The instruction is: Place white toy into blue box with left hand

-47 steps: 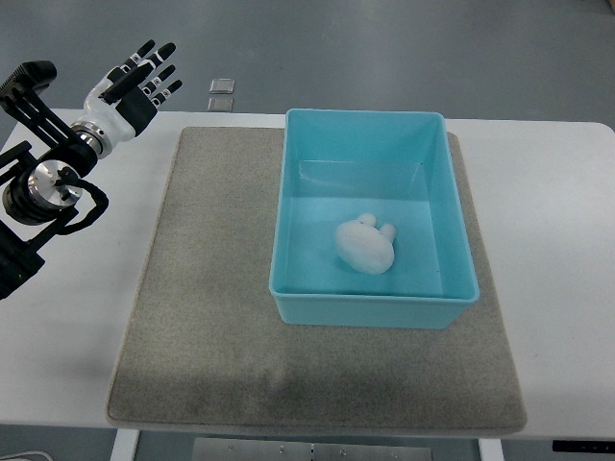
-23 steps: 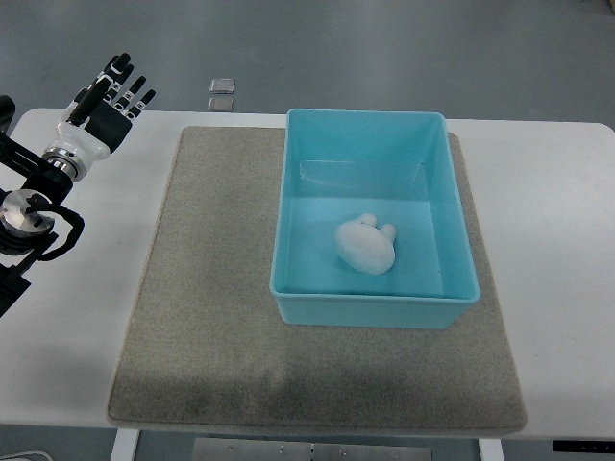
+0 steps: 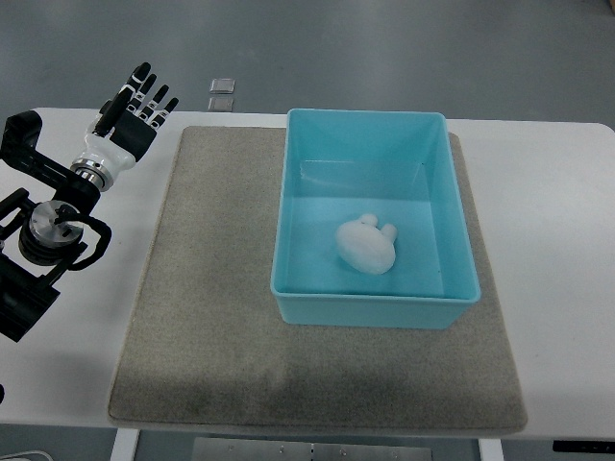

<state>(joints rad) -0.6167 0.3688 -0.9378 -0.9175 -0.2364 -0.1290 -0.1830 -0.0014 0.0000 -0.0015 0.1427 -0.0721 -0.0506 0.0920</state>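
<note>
Grey floor fills the top of the view beyond a white table [image 3: 557,192], and two small square plates [image 3: 222,93] lie on that floor just past the table's far edge, one behind the other. On the table lies a grey felt mat [image 3: 211,317] that covers most of the middle of the surface. Starting at the fingers [image 3: 154,94] of the left hand [image 3: 128,123]: they are black-tipped, straight and slightly spread, pointing toward about one o'clock, and they hold nothing. The black palm and white base of the hand sit just off the mat's far-left corner, over bare table. From the wrist the left arm [image 3: 43,230] runs down toward seven o'clock, a run of black brackets and a round silver joint that leaves the picture at the left edge. Well apart from the hand, toward four o'clock from it, stands the blue box [image 3: 288,240], an open rectangular tub resting on the right half of the mat, its far rim level with the mat's far edge. Inside it, on the floor of the box and a little toward the near wall, lies the white toy [image 3: 365,246], a rounded lump with two small knobs at its far side; it touches none of the walls. The hand touches neither the box nor the toy. No right arm shows.
</note>
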